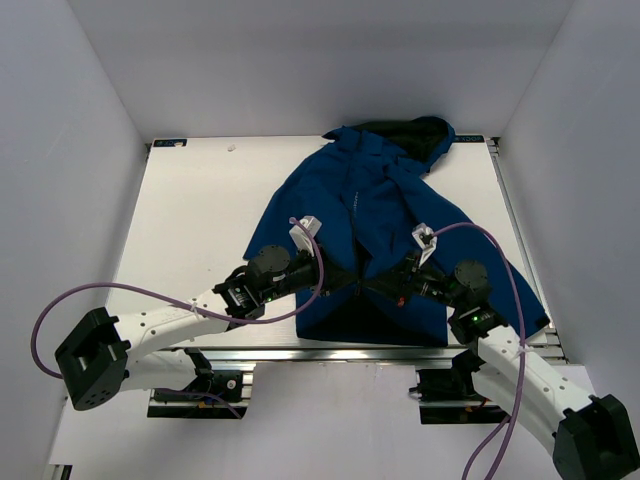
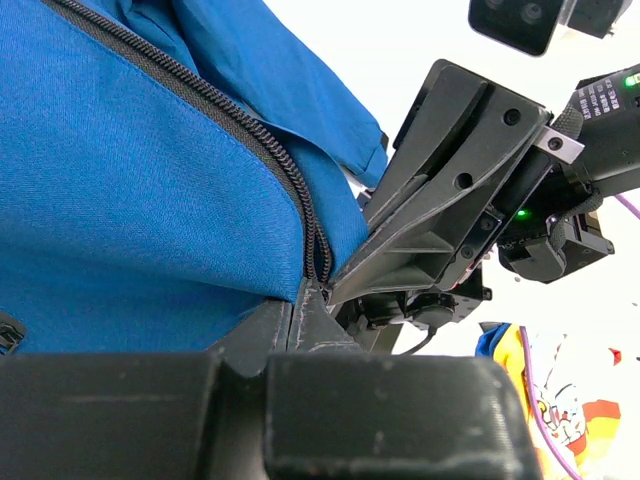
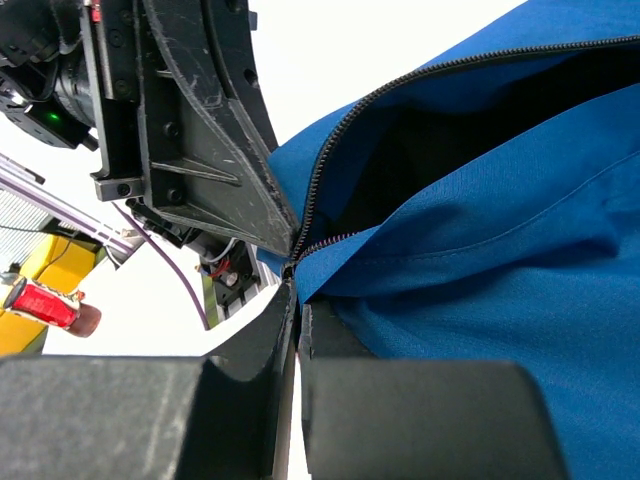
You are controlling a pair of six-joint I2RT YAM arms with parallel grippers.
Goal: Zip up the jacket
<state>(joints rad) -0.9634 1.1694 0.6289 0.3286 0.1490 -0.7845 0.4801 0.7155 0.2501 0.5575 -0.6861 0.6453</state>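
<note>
**Two pincers tip to tip at the foot of the zipper**

In the top view, the left third of the white surface (image 1: 190, 210) lay bare, from its left rail to the blue fabric. The left arm (image 1: 170, 325) stretched from the lower left across that open room, with a purple cable (image 1: 130, 292) looping beside it. The left pincer (image 1: 345, 277) ended low in the middle of the frame, at the bottom of the front opening.

The jacket (image 1: 385, 205) lay spread right of centre. Its hood (image 1: 425, 135) was at the upper edge of the surface and its hem ran along the lower edge. One sleeve (image 1: 530, 310) ran down to the lower right corner, close to the right rail, so little bare room was left on that side. The right pincer (image 1: 375, 283) pointed in from the lower right, tip to tip with the left one.

In the left wrist view, the left pincer's fingers (image 2: 265, 325) were pressed together on the fabric at the foot of the zipper (image 2: 255, 135). The zipper's teeth ran off to the upper left, and the other pincer stood just to the right at the same spot.

In the right wrist view, the right pincer's fingers (image 3: 260, 330) pinched the fabric corner where the two zipper rows met. Above it, toward the upper right, the opening gaped and showed the black lining (image 3: 400, 170).
</note>
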